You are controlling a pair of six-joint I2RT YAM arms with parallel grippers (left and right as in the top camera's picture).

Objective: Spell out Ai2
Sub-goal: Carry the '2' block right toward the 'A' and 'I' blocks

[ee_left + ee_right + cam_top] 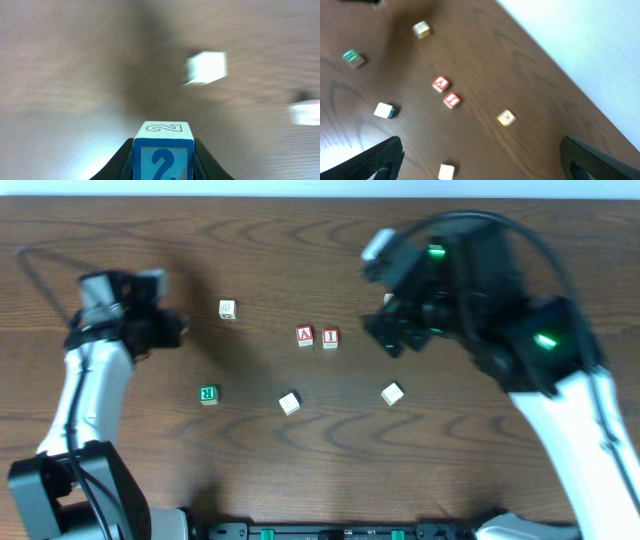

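Left claw: your left claw [163, 161] is pinching the blue 2 block [162, 132], one finger on each side. It fills the bottom centre of the left wrist view.
Where the 2 is: in that claw, off the worktop [460, 460], at the upper left of the overhead frame. The block itself doesn't show from above.
Right claw: your right claw [480, 150] is spread wide with nothing between the fingers. It hangs just right of centre in the overhead frame.
Step in hand: looks like the last block to me. The A block [305, 335] and I block [330, 337] sit side by side near the middle, so only the 2 is left.
Next move: I'd say carry the 2 across and set it just right of the I, digit up, in line with the other two. The right claw hangs close to that spot, so you may want to pull it clear first.
Readable stuff: a blue "2" on the top and front faces, a red "A" and a red "I".
Other blocks: the green block [208, 394] at lower left looks like an "R". The pale block [227, 309] above it has a mark too faint to read.
Wrist view: blurry, so don't trust it for lining up.
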